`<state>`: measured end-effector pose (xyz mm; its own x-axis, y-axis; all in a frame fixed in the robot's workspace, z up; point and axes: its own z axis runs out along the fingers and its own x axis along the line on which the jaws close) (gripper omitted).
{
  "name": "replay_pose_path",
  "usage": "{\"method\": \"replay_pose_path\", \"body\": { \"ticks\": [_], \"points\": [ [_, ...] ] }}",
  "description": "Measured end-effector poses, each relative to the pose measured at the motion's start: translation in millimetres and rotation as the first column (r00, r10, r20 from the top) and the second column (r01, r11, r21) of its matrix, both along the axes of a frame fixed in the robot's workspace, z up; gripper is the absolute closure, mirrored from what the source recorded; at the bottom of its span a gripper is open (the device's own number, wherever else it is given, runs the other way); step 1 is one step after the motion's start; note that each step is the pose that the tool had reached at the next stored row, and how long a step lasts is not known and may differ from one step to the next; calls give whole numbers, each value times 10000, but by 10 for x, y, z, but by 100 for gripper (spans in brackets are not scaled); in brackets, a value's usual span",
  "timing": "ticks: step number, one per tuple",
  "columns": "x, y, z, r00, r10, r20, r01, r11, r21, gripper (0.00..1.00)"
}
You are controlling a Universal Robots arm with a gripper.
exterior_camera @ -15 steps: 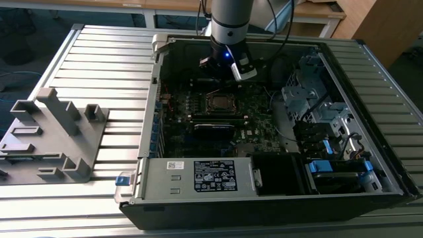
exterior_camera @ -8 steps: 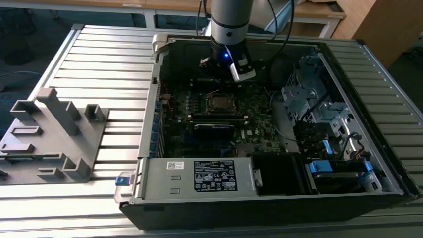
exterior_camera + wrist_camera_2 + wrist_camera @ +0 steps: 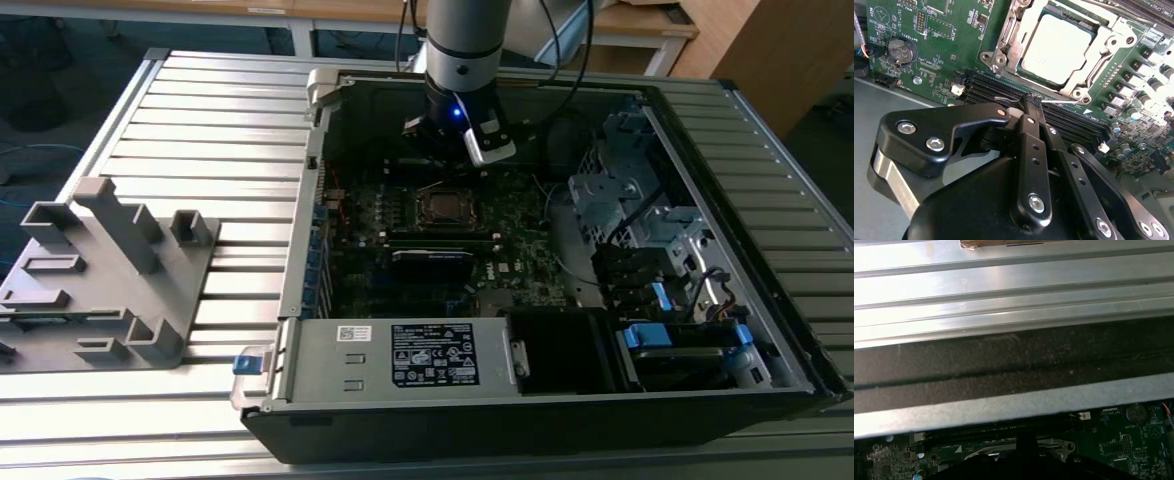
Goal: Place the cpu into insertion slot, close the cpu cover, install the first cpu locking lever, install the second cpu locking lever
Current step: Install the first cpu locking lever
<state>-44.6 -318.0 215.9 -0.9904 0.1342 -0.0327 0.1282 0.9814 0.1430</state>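
While a grey moulded plastic fixture [image 3: 107, 270] sits on the ribbed aluminium table [image 3: 200, 110] at the exterior view's left, the open black computer case [image 3: 534, 420] lies beside it. Inside, the black gripper [image 3: 1032, 102] hangs just beside the socket, fingers pressed together and empty. The dull grey square cpu [image 3: 1061, 47] lies seated there, framed by the shiny silver cpu cover [image 3: 1004, 45].

Reaches down with the arm [image 3: 461, 35] near-vertical, wrist light [image 3: 455, 110] glowing blue; holds the gripper [image 3: 1032, 102] low, black fingers [image 3: 1029, 150] drawn together, tips touching.
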Motion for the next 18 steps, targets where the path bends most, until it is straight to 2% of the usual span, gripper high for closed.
{"method": "replay_pose_path", "body": {
  "ticks": [5,10,12,15,18],
  "points": [
    [0,0,-5,10000,-10,7,10,10000,4,89],
    [-5,0,-27,9998,-77,169,77,10000,3,89],
    [-5,1,-33,9997,-167,203,167,9999,5,89],
    [-6,0,-43,9977,-644,202,644,9979,3,89],
    [-5,0,-54,9928,-1179,203,1179,9930,3,89]
  ]
}}
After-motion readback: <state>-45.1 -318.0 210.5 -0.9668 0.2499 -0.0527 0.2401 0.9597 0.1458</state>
